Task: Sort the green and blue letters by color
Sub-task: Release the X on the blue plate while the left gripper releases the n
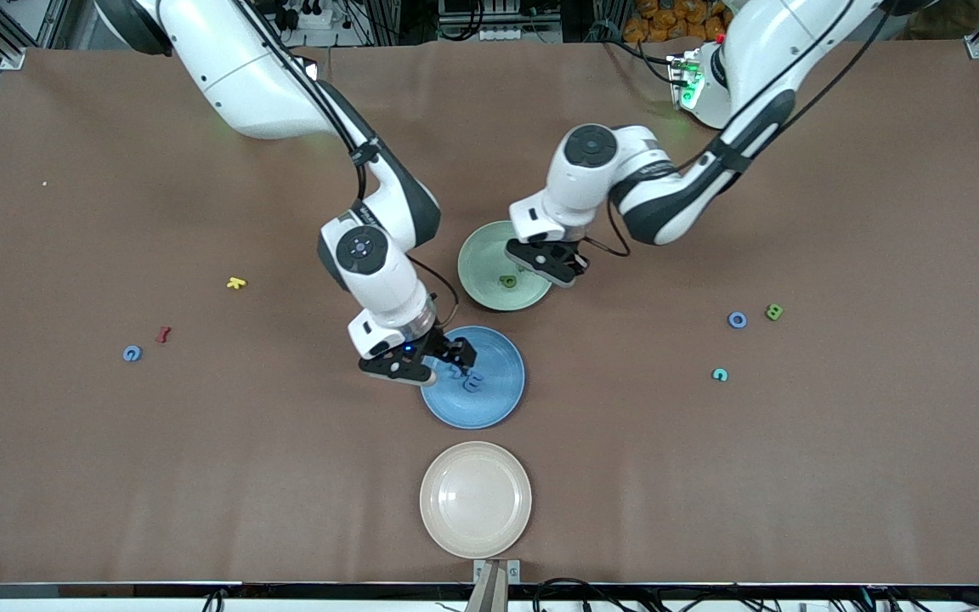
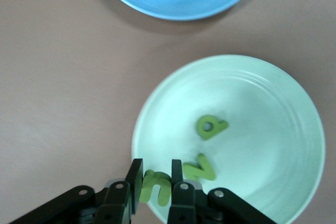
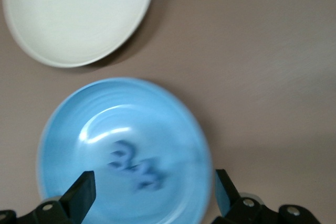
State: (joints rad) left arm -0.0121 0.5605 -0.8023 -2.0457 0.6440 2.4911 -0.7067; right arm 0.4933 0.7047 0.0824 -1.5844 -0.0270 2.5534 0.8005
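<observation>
On the brown worktop (image 1: 116,476), going from the right arm's end to the left arm's end: a blue letter (image 1: 132,354), a dark red letter (image 1: 163,334) and a yellow letter (image 1: 236,283) are lying loose. Three plates are sitting mid-worktop. The cream plate (image 1: 475,499), nearest the front camera, is holding nothing. The blue plate (image 1: 494,399) is carrying blue letters (image 3: 134,167), blurred in the right wrist view, so their count is unclear. The right gripper (image 1: 447,364) is hanging over this plate with its fingers spread wide, gripping nothing. The pale green plate (image 2: 283,119) is holding two green letters (image 2: 207,148). The left gripper (image 2: 156,184) is hovering over its rim, pinching a third green letter (image 2: 156,186). Toward the left arm's end, a teal letter (image 1: 720,374), a blue ring letter (image 1: 737,320) and a green B (image 1: 774,312) are lying loose
</observation>
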